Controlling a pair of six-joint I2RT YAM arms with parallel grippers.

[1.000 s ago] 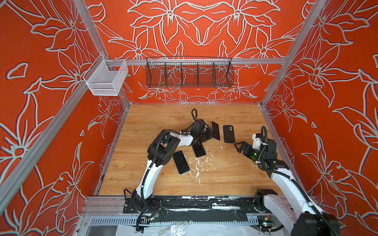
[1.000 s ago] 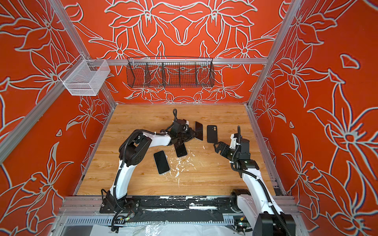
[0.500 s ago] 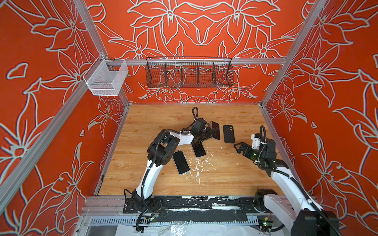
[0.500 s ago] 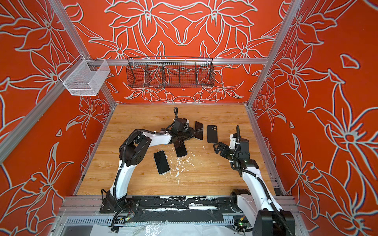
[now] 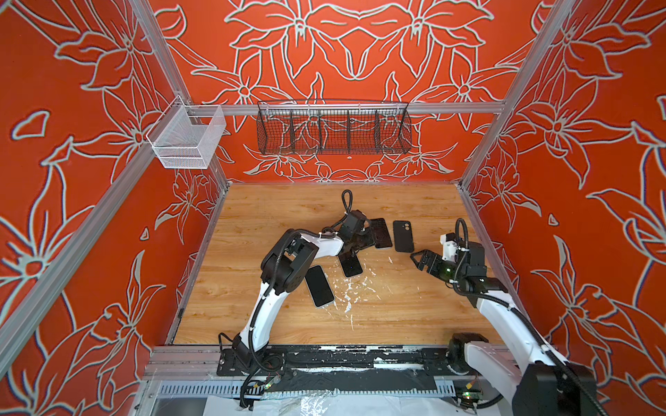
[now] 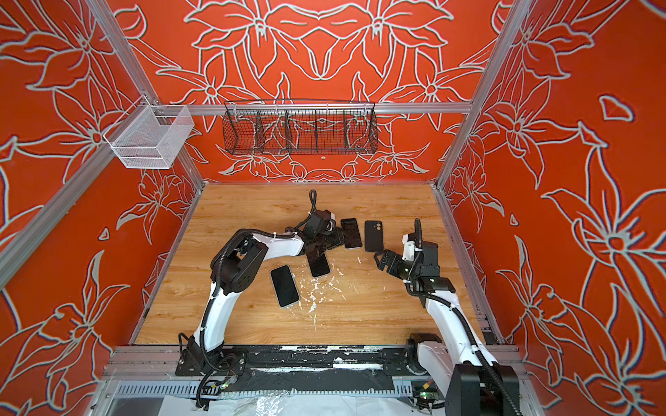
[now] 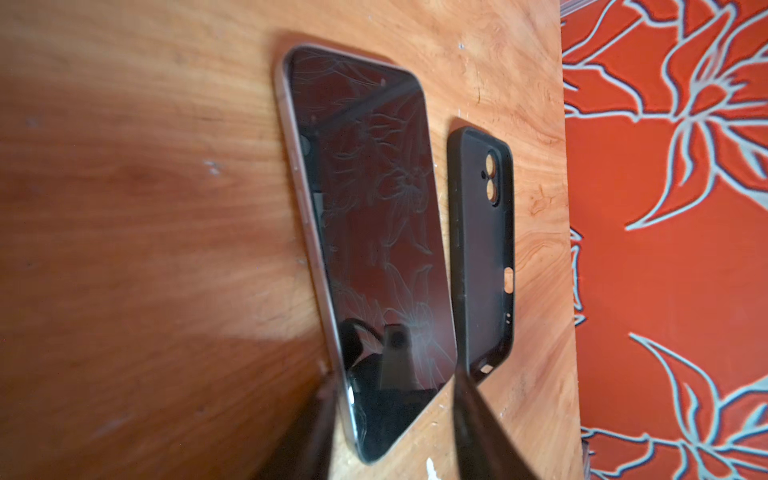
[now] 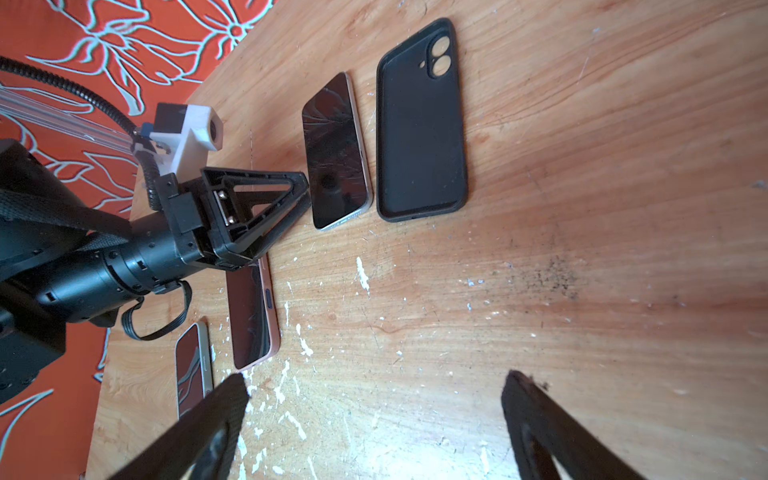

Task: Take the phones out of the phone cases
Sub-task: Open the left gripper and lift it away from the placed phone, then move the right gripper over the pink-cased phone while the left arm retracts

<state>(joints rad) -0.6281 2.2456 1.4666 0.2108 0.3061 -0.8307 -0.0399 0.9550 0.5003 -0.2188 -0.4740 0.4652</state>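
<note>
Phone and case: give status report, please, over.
Left gripper open, astride end of phone. Right gripper open, empty. Phone out, flat beside case, apart. Two other phones nearby, not blocking.

Entry: phone (image 5: 381,233), dark screen. A second earlier it stood tilted up off the wooden table (image 5: 288,209), pinched in the left gripper (image 5: 365,239); it came down by stages and lay flat, screen up, just beside the black phone case (image 5: 403,236) (a thin strip of wood between them). Left gripper: jaws went from a close pinch to parted, one at either side of the phone's near end.
</note>
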